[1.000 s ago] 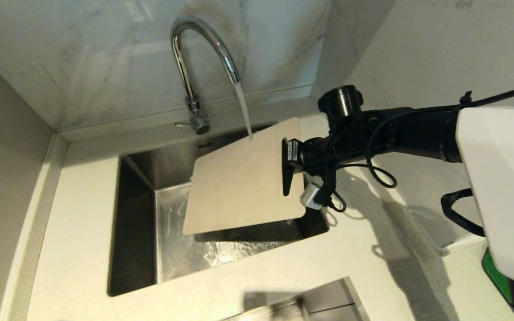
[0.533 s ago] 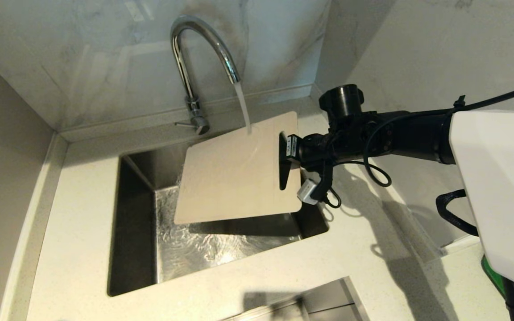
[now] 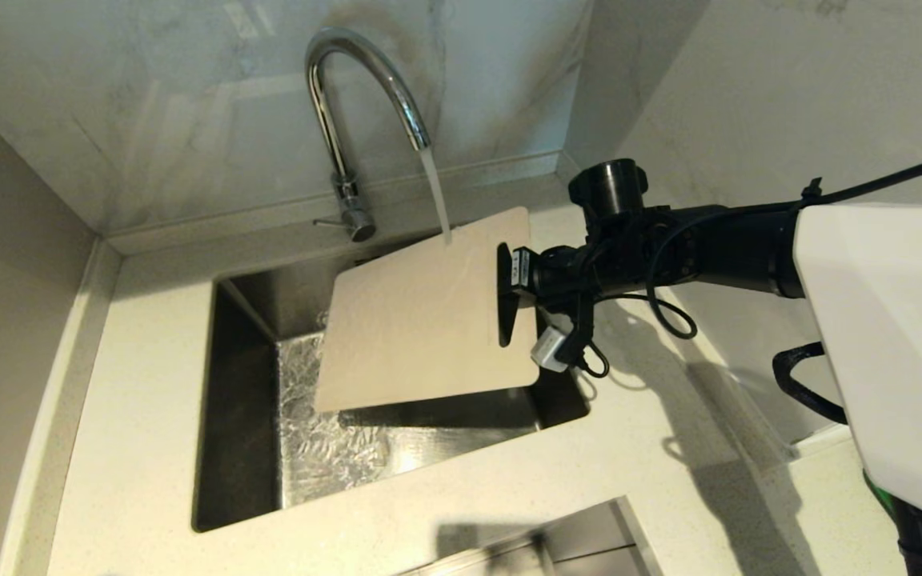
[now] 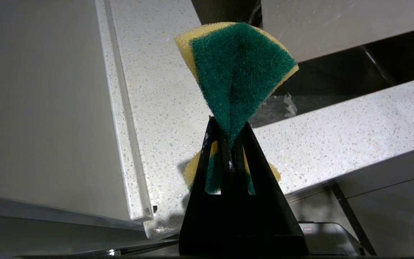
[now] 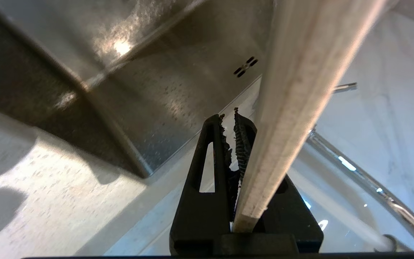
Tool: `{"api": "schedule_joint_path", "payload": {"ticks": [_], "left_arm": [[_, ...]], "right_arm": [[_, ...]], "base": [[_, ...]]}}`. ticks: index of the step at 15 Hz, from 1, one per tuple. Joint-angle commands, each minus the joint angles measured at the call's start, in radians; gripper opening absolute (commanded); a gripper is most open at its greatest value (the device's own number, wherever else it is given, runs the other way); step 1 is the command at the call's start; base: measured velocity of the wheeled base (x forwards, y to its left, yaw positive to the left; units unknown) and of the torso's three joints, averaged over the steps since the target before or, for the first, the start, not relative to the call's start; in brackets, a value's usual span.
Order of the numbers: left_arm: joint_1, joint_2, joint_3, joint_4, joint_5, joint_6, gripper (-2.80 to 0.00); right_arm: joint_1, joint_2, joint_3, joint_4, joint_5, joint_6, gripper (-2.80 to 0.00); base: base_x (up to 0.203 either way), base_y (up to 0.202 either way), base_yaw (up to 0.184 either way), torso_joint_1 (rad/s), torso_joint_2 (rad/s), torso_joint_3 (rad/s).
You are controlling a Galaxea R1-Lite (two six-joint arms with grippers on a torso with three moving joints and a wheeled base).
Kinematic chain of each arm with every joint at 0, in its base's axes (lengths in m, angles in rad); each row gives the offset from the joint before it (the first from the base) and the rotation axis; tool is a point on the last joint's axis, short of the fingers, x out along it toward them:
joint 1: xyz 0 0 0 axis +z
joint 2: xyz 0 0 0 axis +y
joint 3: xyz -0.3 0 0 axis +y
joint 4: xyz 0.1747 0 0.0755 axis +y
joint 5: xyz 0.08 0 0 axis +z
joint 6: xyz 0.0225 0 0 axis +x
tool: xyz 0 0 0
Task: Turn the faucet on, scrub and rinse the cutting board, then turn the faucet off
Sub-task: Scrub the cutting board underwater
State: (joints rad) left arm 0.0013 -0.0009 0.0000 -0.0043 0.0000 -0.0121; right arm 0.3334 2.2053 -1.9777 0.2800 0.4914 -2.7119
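Water runs from the chrome faucet [image 3: 349, 96] onto the far edge of the cream cutting board [image 3: 421, 320]. The board hangs tilted over the steel sink [image 3: 237, 384], its left end lower. My right gripper [image 3: 507, 298] is shut on the board's right short end at the slot handle. From the right wrist the board's edge [image 5: 293, 100] runs out from between the fingers of that gripper [image 5: 230, 118], with the faucet pipe [image 5: 358, 180] behind. My left gripper [image 4: 228, 124] is outside the head view, shut on a green and yellow sponge [image 4: 239, 68] above the counter.
Marble walls close in behind and to the right of the sink. Speckled countertop [image 3: 141, 448] surrounds the basin. The cabinet front and floor beyond the counter show at the lower edge. A green object [image 3: 881, 488] peeks out behind my right arm's white cover.
My right gripper has carried the cutting board a little left and toward the faucet, raising its near edge. The water keeps running on the same far edge.
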Motion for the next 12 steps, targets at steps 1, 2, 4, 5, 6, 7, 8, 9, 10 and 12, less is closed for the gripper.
{"api": "schedule_joint_path", "payload": {"ticks": [1,2,4,5,6,7,8,9,10,12], "left_arm": [[0.000,0.001,0.002,0.000,0.000,0.000,-2.80],[0.002,0.001,0.002,0.000,0.000,0.000,-2.80],[0.000,0.001,0.002,0.000,0.000,0.000,-2.80],[0.002,0.001,0.002,0.000,0.000,0.000,-2.80],[0.002,0.001,0.002,0.000,0.000,0.000,-2.80],[0.002,0.001,0.002,0.000,0.000,0.000,-2.80],[0.002,0.001,0.002,0.000,0.000,0.000,-2.80],[0.000,0.001,0.002,0.000,0.000,0.000,-2.80],[0.002,0.001,0.002,-0.002,0.000,0.000,-2.80],[0.002,0.001,0.002,0.000,0.000,0.000,-2.80]], "right_arm": [[0.003,0.005,-0.001,0.002,0.009,-0.016,-2.80],[0.006,0.005,-0.001,0.002,0.009,-0.016,-2.80],[0.007,0.005,-0.001,0.002,0.010,-0.016,-2.80],[0.009,0.005,-0.001,0.002,0.012,-0.014,-2.80],[0.009,0.007,-0.001,0.002,0.013,-0.012,-2.80],[0.009,0.007,-0.001,0.002,0.013,-0.012,-2.80],[0.009,0.007,0.000,0.002,0.013,-0.013,-2.80],[0.009,0.006,0.006,0.003,0.013,-0.014,-2.80],[0.009,0.004,0.014,0.005,0.013,-0.015,-2.80],[0.013,-0.018,0.050,0.006,0.013,-0.016,-2.80]], "base": [[0.000,0.000,0.000,0.000,0.00,0.000],[0.000,0.000,0.000,0.000,0.00,0.000],[0.000,0.000,0.000,0.000,0.00,0.000],[0.000,0.000,0.000,0.000,0.00,0.000],[0.000,0.000,0.000,0.000,0.00,0.000],[0.000,0.000,0.000,0.000,0.00,0.000],[0.000,0.000,0.000,0.000,0.00,0.000],[0.000,0.000,0.000,0.000,0.00,0.000],[0.000,0.000,0.000,0.000,0.00,0.000],[0.000,0.000,0.000,0.000,0.00,0.000]]}}
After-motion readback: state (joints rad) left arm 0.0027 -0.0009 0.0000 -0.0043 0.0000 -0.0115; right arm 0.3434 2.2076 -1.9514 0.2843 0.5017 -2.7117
